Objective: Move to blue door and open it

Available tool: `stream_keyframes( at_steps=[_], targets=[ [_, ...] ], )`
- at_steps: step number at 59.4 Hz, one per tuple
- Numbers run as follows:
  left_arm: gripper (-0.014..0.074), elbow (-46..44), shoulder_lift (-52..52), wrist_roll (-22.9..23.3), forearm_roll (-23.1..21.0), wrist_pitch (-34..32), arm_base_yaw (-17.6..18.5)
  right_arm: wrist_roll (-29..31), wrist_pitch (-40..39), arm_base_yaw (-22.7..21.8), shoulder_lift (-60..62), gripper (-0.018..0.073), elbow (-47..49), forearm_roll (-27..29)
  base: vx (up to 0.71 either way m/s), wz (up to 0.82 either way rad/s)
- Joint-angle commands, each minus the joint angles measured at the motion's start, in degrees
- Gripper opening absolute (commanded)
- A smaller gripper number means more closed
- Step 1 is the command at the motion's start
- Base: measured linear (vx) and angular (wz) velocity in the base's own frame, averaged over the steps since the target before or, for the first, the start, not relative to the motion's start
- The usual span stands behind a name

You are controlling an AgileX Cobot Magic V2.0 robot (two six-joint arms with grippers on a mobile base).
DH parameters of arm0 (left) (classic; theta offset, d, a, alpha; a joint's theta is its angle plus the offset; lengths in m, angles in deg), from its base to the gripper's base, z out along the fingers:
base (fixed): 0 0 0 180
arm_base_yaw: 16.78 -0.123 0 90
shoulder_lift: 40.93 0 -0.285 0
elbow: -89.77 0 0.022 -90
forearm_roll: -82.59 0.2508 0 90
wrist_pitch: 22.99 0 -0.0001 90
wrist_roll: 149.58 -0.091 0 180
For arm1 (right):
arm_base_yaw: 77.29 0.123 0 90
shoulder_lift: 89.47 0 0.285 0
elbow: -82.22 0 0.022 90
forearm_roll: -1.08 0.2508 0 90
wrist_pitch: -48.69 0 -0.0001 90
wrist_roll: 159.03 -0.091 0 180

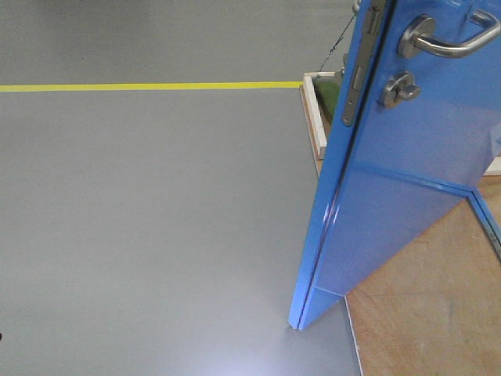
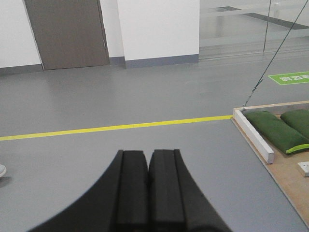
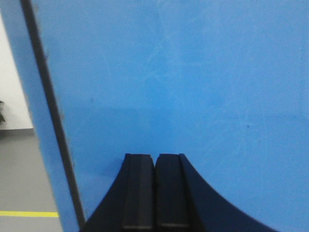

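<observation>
Our left fingers (image 2: 133, 191) were pressed together, empty, above the grey floor (image 2: 145, 96). Our right fingers (image 3: 140, 193) were likewise together, empty, close before the blue door (image 3: 193, 72). It stood upright and swung ajar on the front view's right, latch edge toward us, lever handle (image 1: 452, 41) reaching away from that edge.

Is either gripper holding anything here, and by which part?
Nothing is held. The left gripper and right gripper are both shut empty; the right faces the glossy bright-blue door panel.
</observation>
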Motion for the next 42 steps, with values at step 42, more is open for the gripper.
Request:
stream_keyframes(
  at_steps=[42],
  targets=[
    [0.0070,0.34,-0.74,0.18,0.00,-4.81,0.38,0.40,-4.49,-0.33,1.68,-0.0008,1.76,-0.28,0.00,0.00]
  ],
)
